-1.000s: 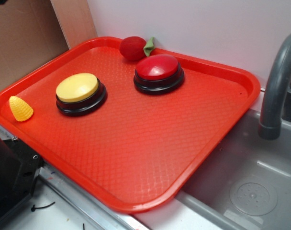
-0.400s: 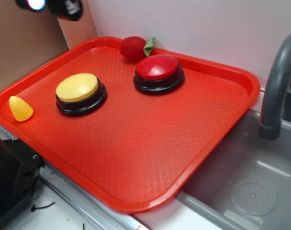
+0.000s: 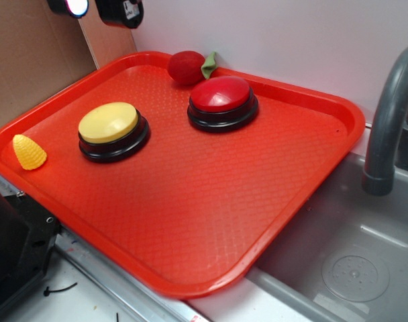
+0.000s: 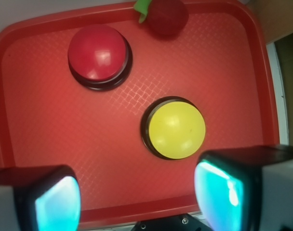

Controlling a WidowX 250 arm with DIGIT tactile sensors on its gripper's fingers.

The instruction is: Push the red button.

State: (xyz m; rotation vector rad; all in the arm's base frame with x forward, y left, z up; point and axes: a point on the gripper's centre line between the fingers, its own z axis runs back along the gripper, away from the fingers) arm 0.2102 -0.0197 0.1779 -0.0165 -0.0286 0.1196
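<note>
The gripper [image 4: 137,197], fingers spread wide and empty, hangs high above the near edge of a red tray [image 4: 40,144]. The red button [image 4: 98,54] sits at the tray's far side, untouched, just beside a fuzzy red ball [image 4: 166,17] and apart from the yellow button [image 4: 175,129].

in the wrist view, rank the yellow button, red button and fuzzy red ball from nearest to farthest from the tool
1. Yellow button: just ahead of the tool, slightly toward its right finger.
2. Red button: farther up the tray, on the left.
3. Fuzzy red ball: at the tray's far rim, farthest.
</note>
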